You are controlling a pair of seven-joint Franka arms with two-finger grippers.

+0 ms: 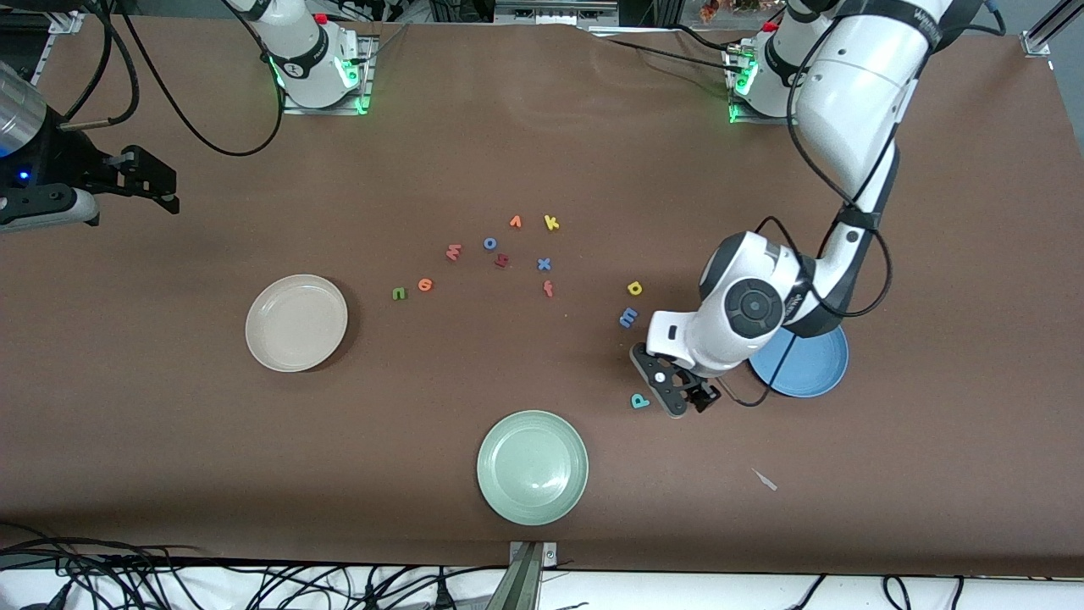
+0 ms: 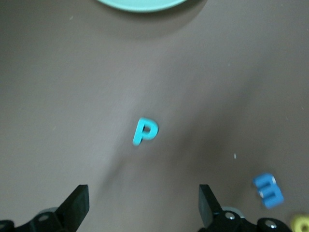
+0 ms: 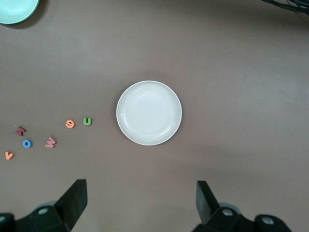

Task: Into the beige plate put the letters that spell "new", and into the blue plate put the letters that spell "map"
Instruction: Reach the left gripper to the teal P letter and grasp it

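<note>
The teal p [image 1: 640, 400] [image 2: 145, 131] lies flat on the brown table. My left gripper [image 1: 673, 385] [image 2: 144, 193] hangs open and empty just beside it, low over the table between the p and the blue plate [image 1: 809, 368], which the arm partly hides. The blue m [image 1: 627, 317] [image 2: 268, 190] and yellow a [image 1: 634, 288] [image 2: 300, 223] lie farther from the front camera than the p. The green n [image 1: 399, 293] [image 3: 87, 121], orange e [image 1: 424, 285] [image 3: 70, 124] and salmon w [image 1: 453, 252] [image 3: 50, 141] lie beside the empty beige plate [image 1: 296, 322] [image 3: 148, 112]. My right gripper [image 1: 157, 182] [image 3: 140, 203] waits open, high over its end of the table.
A pale green plate [image 1: 532, 466] [image 2: 140, 4] sits near the front edge. Spare letters lie mid-table: blue o [image 1: 489, 243], dark red letter [image 1: 501, 261], orange v [image 1: 515, 222], yellow k [image 1: 551, 223], blue x [image 1: 544, 264], orange-red f [image 1: 548, 289]. A small scrap [image 1: 765, 479] lies near the blue plate.
</note>
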